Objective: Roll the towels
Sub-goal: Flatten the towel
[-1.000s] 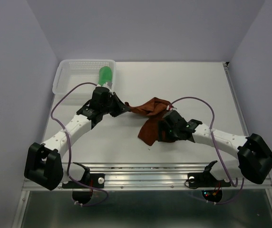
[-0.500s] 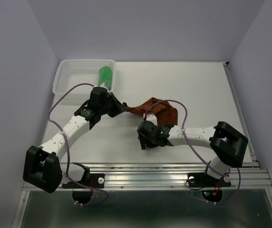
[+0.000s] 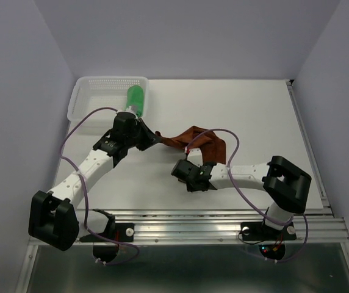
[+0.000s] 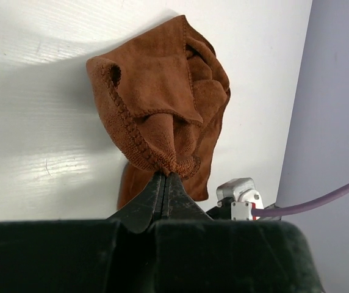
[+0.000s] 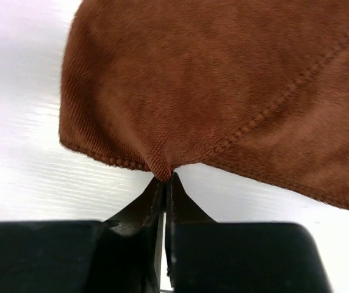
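The left gripper [image 4: 165,175] is fully closed on a hem of the brown towel [image 4: 162,104]. The right gripper [image 5: 165,178] is closed too, pinching the near edge of the same towel. The towel lies bunched near the middle of the tabletop [image 3: 254,116], between the two. The green towel [image 3: 135,96] sits rolled at the right end of the basket [image 3: 95,91], in the far left corner. Each grip holds only a thin bit of hem, so a hard pull may slip one free. The crumpled cloth could also make a lumpy roll.

Bright, even light casts soft shadows and a mild sheen on the white table [image 4: 40,165].
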Motion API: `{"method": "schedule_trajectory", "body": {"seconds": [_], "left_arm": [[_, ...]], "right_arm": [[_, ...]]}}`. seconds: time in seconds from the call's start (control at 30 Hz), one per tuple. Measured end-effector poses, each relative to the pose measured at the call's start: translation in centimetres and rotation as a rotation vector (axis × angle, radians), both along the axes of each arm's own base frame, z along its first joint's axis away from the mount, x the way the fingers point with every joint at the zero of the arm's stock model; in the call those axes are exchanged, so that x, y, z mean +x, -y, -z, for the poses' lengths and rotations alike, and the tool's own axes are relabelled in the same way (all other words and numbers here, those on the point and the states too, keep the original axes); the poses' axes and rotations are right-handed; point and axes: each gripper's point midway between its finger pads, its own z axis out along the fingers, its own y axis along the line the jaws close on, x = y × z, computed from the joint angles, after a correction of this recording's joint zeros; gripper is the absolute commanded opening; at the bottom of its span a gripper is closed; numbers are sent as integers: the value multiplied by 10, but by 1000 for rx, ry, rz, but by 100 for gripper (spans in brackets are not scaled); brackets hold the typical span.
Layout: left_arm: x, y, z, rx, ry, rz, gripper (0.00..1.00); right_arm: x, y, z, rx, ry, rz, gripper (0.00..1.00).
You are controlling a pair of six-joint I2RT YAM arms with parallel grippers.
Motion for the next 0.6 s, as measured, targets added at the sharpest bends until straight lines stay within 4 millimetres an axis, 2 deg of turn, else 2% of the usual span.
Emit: {"method": "schedule_trajectory", "body": {"seconds": [0.13, 0.2, 0.27, 0.33, 0.4, 0.5, 0.6], "left_arm": [[5, -9, -1, 5, 5, -32, 0], [11, -18, -3, 14, 7, -69, 0], [19, -28, -11, 23, 21, -109, 0], [27, -37, -25, 21, 48, -146, 0], [39, -49, -49, 13, 103, -192, 0], [52, -67, -86, -7, 189, -256, 0], [61, -83, -115, -23, 251, -304, 0]], "right_arm": [[1, 21, -10, -50, 32, 3, 1], [9, 31, -29, -42, 70, 4, 1], [28, 51, -55, -28, 128, 34, 1], [51, 79, -82, -19, 196, 91, 1], [76, 125, -115, -47, 291, 173, 1], [93, 174, -144, -156, 379, 206, 1], [109, 206, -160, -243, 412, 217, 1]]}}
